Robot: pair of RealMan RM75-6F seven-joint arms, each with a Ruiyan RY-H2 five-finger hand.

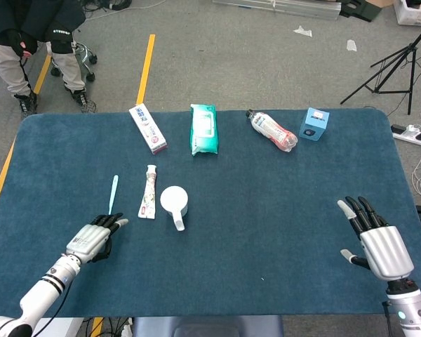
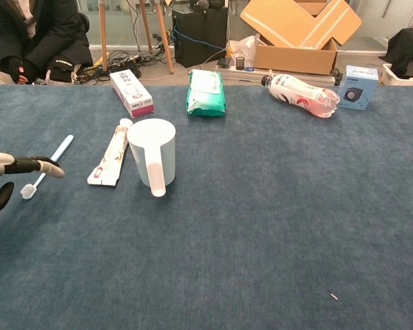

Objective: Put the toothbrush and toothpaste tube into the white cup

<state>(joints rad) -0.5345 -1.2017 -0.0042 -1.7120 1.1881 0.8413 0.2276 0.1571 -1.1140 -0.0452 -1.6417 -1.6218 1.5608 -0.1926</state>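
A light blue toothbrush [image 1: 112, 194] [image 2: 47, 166] lies on the blue table at the left. Right of it lies the toothpaste tube [image 1: 148, 191] [image 2: 110, 152], then the white cup [image 1: 174, 202] [image 2: 152, 152] standing upright, its handle toward me. My left hand [image 1: 93, 238] [image 2: 14, 172] hovers just in front of the brush's bristle end, fingers apart and holding nothing. My right hand [image 1: 373, 240] is held open above the table's right, far from all three; the chest view does not show it.
Along the far edge lie a white and pink box [image 1: 148, 128], a green wipes pack [image 1: 203, 129], a plastic bottle [image 1: 271, 130] and a small blue box [image 1: 313, 124]. A seated person [image 1: 35, 38] is beyond the far left corner.
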